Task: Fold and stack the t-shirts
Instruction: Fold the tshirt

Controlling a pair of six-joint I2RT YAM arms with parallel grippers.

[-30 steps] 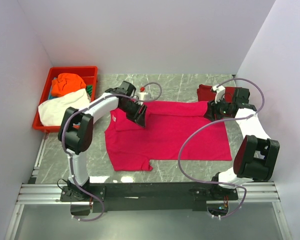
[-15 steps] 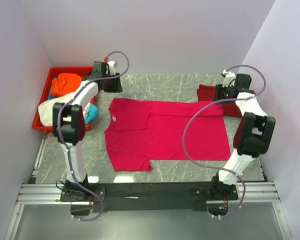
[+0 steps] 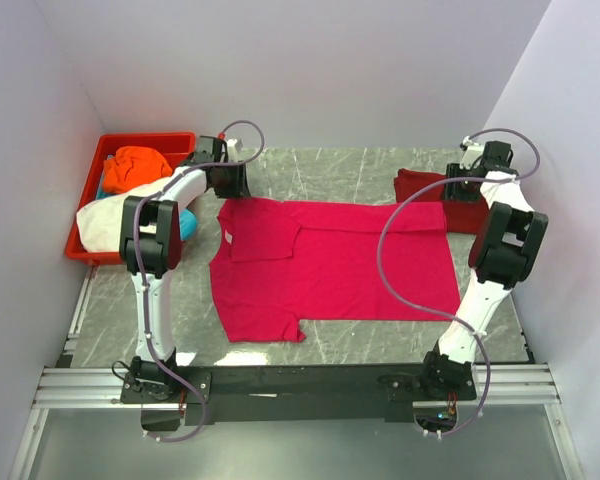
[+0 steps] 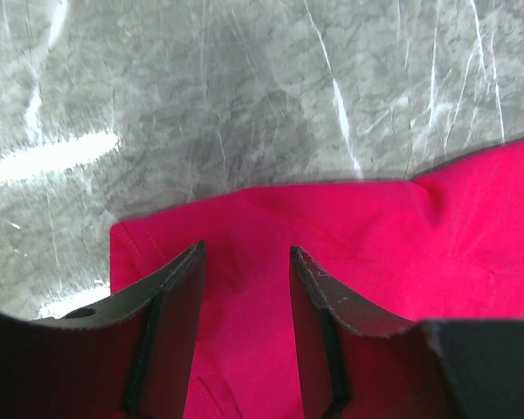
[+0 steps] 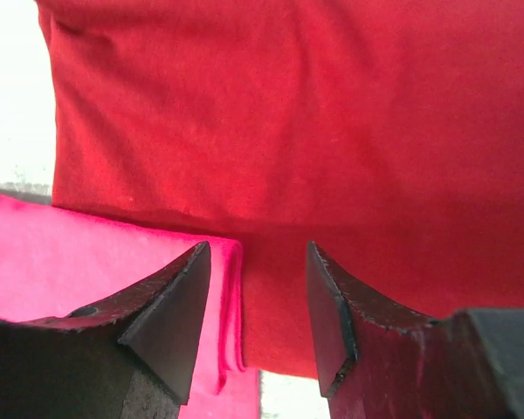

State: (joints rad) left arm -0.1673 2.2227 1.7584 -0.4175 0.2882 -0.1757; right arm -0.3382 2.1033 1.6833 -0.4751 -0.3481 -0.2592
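Bright pink-red cloth t-shirt (image 3: 330, 270) is seen spread flat on the grey marbled table (image 3: 360, 345), between the two arms, with its collar end towards the left and its far sleeve folded in over the body. A darker red cloth t-shirt (image 3: 417, 186), folded, is laid at the far right of the table, touching the far right corner of the pink-red one. A rigid red plastic tray (image 3: 145, 137) is set at the far left, and in it an orange shirt (image 3: 140, 166), a white shirt (image 3: 110, 225) and a teal shirt (image 3: 187, 222) are heaped.

The left gripper (image 4: 246, 253) is held over the far left corner of the pink-red shirt, just inside its edge. Its jaws are parted and nothing is grasped between them. The right gripper (image 5: 258, 249) is held where the darker red shirt meets the pink-red one. Its jaws are likewise spread apart. A folded edge of pink-red cloth is seen below the gap, though whether it is touched cannot be told.
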